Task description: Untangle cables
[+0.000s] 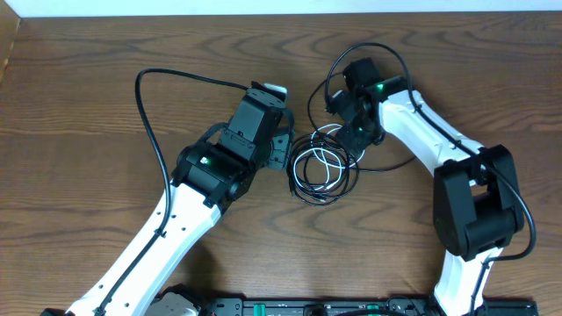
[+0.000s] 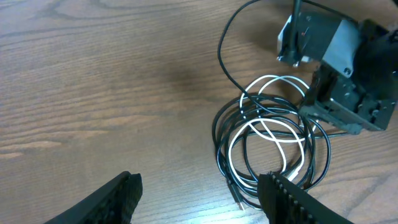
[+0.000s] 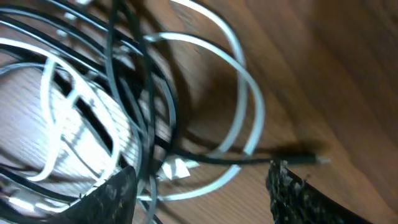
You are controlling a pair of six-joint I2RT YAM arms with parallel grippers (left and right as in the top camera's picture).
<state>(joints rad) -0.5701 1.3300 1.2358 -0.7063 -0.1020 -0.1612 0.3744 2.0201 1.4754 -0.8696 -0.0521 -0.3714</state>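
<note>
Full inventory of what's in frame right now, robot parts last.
table: one, brown wood, under everything
black cables: count unclear, black, coiled in one tangle mid-table
white cable: one, white, looped through the same tangle
left arm: one, white and black, reaching in from the near edge
right arm: one, white and black, reaching in from the near edge
left tool: one, black, open, beside the tangle
right tool: one, black, open, over the tangle

Both spread: left fingers (image 2: 115, 200), right fingers (image 3: 300, 198).
</note>
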